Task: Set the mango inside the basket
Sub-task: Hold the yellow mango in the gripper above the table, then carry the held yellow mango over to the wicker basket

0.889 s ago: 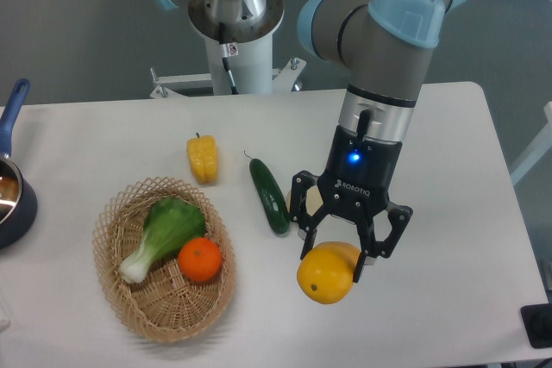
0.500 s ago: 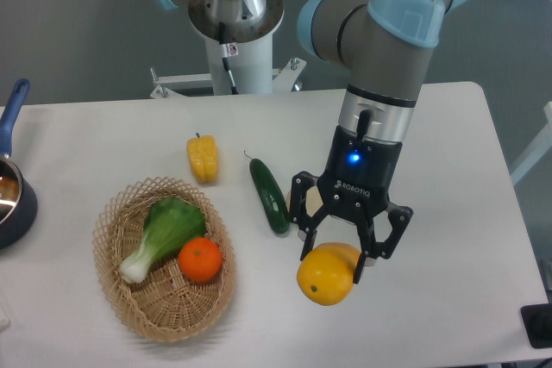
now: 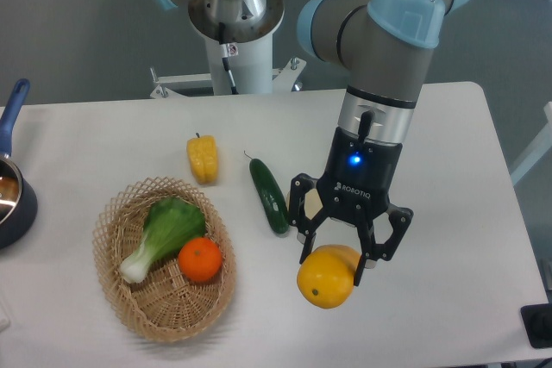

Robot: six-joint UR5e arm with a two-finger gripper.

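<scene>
The mango [image 3: 326, 277] is yellow with an orange blush and a small dark dot, and is held up above the front of the table, right of centre. My gripper [image 3: 338, 258] comes down over it at a slant, with its fingers [image 3: 304, 246] pressed on the mango's upper sides, so it is shut on the mango. The basket [image 3: 129, 308] is a round tan wicker one at the front left, a good way left of the gripper. It holds a green leafy vegetable [image 3: 164, 226] and a small orange fruit [image 3: 200, 259].
A green cucumber [image 3: 269, 195] lies just left of the gripper. A yellow bell pepper [image 3: 203, 159] stands behind the basket. A dark blue pot [image 3: 10, 196] with a blue handle is at the left edge. The robot's white base [image 3: 237, 49] is behind the table.
The fingers and the mango look almost the same as before. The arm has stayed in place.
</scene>
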